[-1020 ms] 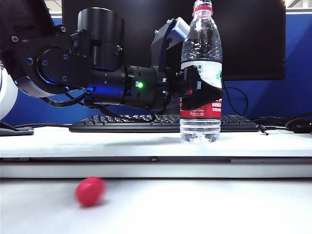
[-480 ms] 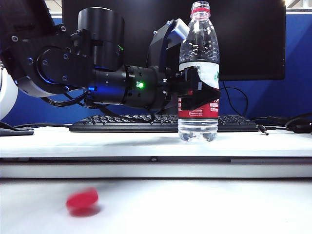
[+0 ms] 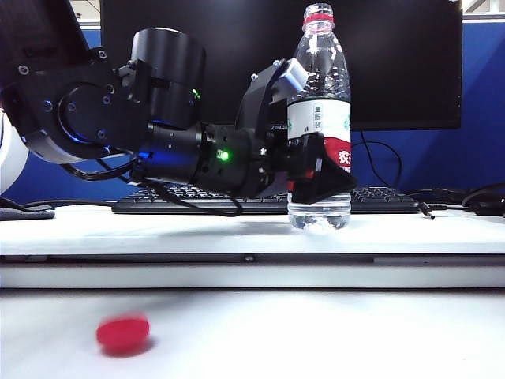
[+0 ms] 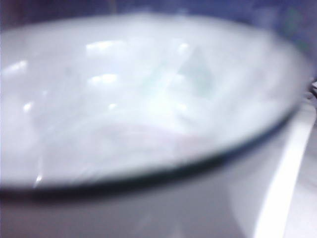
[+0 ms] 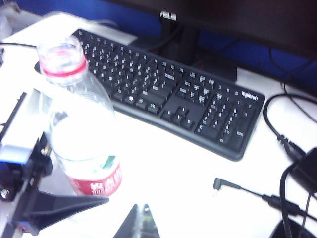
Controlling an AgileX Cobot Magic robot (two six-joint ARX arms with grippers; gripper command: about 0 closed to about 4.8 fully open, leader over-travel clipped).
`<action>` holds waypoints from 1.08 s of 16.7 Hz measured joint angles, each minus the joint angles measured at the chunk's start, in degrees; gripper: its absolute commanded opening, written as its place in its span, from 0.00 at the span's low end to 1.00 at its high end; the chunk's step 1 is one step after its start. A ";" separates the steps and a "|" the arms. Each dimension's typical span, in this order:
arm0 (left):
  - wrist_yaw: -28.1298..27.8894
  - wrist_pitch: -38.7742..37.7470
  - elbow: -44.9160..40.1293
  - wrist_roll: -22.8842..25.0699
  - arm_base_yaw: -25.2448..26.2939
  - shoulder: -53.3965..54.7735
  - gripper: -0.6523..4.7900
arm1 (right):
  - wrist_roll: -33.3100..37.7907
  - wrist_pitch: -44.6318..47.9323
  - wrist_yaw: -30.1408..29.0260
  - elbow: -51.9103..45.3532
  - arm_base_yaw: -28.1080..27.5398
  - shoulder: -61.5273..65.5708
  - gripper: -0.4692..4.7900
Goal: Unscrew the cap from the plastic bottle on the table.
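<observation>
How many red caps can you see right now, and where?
1. The cap lies off the bottle, on the lower front part of the table, below the shelf step, blurred. The plastic bottle has an open neck with only its red ring. Others may be hidden.

The plastic bottle (image 3: 319,118) stands upright on the raised step of the tabletop (image 3: 442,233), in front of the keyboard (image 3: 379,199), with the monitor (image 3: 410,63) behind both. The left gripper (image 3: 323,178) reaches in from the left, its jaws around the bottle's lower body. The cap (image 3: 123,333) lies on the lower tabletop level, well forward and left of the bottle. The right gripper (image 5: 136,223), seemingly above, looks down on the bottle.
</observation>
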 measured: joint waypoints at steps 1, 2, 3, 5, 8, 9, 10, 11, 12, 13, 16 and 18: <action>0.07 0.66 0.00 -0.02 0.00 -0.02 1.00 | 0.00 -0.37 -0.02 -0.04 0.00 0.02 0.09; 0.59 0.94 0.00 -0.28 0.00 -0.02 1.00 | 0.00 -0.35 -0.04 -0.04 0.00 0.02 0.09; 1.14 1.53 0.00 -0.70 0.00 -0.02 1.00 | 0.00 -0.37 -0.02 -0.04 0.00 0.02 0.09; 1.42 2.58 0.00 -1.42 0.00 -0.26 1.00 | 0.02 -0.37 -0.04 -0.04 0.00 0.02 0.09; 3.67 2.56 -0.09 -2.38 0.09 -2.71 1.00 | 0.81 -0.37 -2.34 -0.04 0.00 0.02 0.09; 3.69 2.58 -0.11 -2.56 0.09 -3.43 1.00 | 1.27 -0.37 -2.67 -0.04 0.00 0.02 0.09; 3.67 2.60 -0.11 -2.58 0.11 -4.04 1.00 | 1.51 -0.37 -2.82 -0.04 0.02 0.02 0.09; 3.67 2.56 -0.13 -2.67 0.11 -4.96 1.00 | 1.86 -0.37 -2.82 -0.04 0.02 0.02 0.09; 3.65 2.40 -0.15 -3.37 0.11 -5.86 1.00 | 2.03 -0.37 -2.86 -0.04 0.02 0.02 0.09; 3.65 2.38 -0.15 -3.93 0.11 -6.86 1.00 | 2.36 -0.37 -3.10 -0.04 0.02 0.00 0.09; 3.58 3.04 -0.15 -3.58 1.16 -13.14 1.00 | 3.21 -0.37 -4.39 -0.04 0.04 -1.07 0.09; 3.15 3.43 -0.15 -4.66 3.80 -17.94 1.00 | 3.85 -0.42 -4.39 -0.07 0.02 -2.16 0.09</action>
